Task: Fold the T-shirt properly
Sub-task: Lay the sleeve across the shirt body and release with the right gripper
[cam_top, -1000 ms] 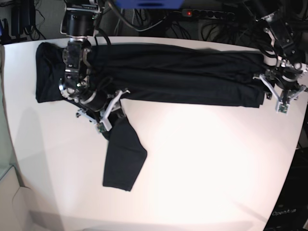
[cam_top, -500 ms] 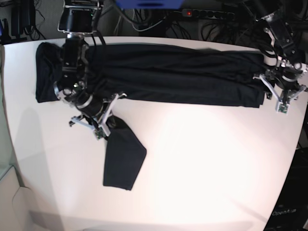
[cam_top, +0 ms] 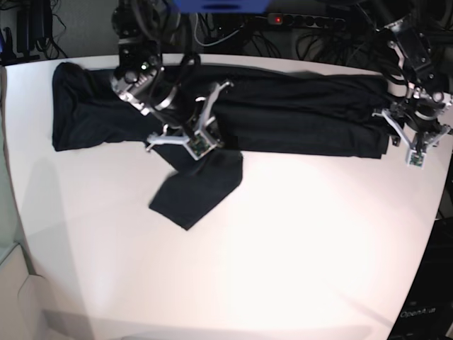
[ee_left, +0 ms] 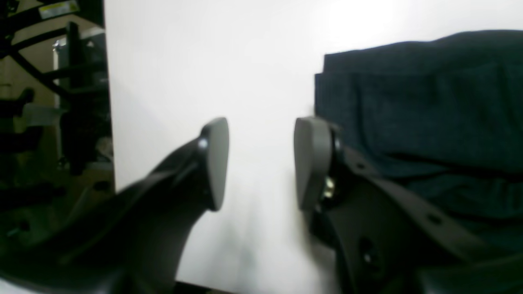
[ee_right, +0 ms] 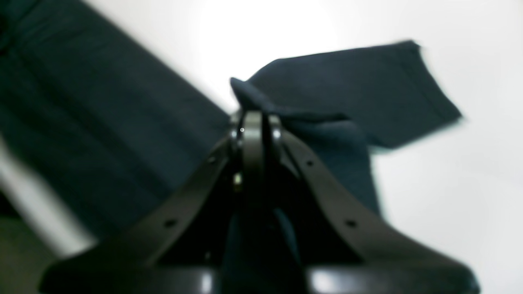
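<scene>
Swinging rightward since a second ago, our right jaws point(ee_right: 255, 122) pinch the T-shirt point(cam_top: 283, 113) sleeve, dragging it up toward the body on the desk point(cam_top: 297, 248), while our left jaws point(ee_left: 261, 163) wait spread beside the hem.

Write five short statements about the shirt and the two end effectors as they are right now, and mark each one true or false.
1. The right end effector is shut on the T-shirt. True.
2. The left end effector grips the shirt's edge. False: it is open, with only the bare table showing between its pads, the cloth beside it.
3. One sleeve trails from the folded band onto the table. True.
4. The shirt is folded into a small square. False: it lies as a long band across the table.
5. The shirt bears a large white print. False: it is plain dark.
</scene>
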